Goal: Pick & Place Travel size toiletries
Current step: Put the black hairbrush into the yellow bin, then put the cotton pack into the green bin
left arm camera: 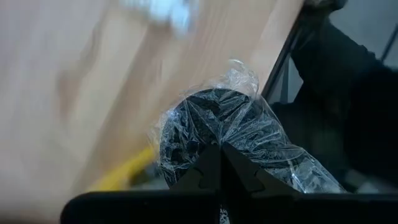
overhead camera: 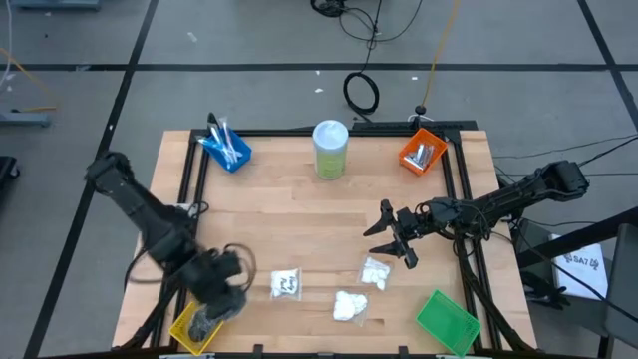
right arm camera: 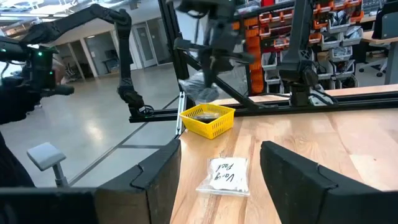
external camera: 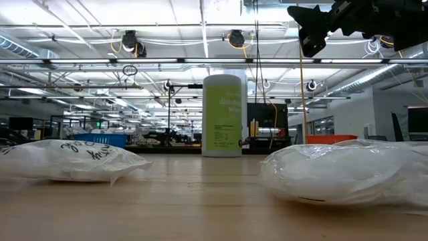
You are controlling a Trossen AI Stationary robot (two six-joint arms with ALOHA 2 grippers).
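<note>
From above, you see the left gripper point(overhead camera: 221, 289) at the table's near left corner, right over the yellow bin point(overhead camera: 191, 329), with a dark bagged bundle point(overhead camera: 209, 321) hanging from it clear of the bin's mouth; the right gripper point(overhead camera: 394, 239) hovers over the right half of the table with its jaws spread and nothing between them. Three white packets lie on the wood between the two arms: one with writing point(overhead camera: 287, 284) just right of the left gripper, a second point(overhead camera: 350, 306) nearer the front edge, and a third point(overhead camera: 375, 272) just below the right gripper. The blue bin point(overhead camera: 225, 149) of sticks, the pale-green canister point(overhead camera: 330, 150) and the orange bin point(overhead camera: 423, 153) line the far edge, and the green bin point(overhead camera: 447, 321) sits at the near right corner. At table height you face two packets lying flat, the written one point(external camera: 67, 159) on the left and a plain one point(external camera: 348, 173) on the right, the canister point(external camera: 222, 115) upright between them farther back. Your left wrist camera shows the jaws pressed together on the clear wrap of the dark discs point(left arm camera: 217, 134), which hang just past the fingertips. Your right wrist camera shows its open fingers point(right arm camera: 298, 171) framing the written packet point(right arm camera: 226, 175), well apart from it, with the yellow bin point(right arm camera: 207, 119) beyond.
</note>
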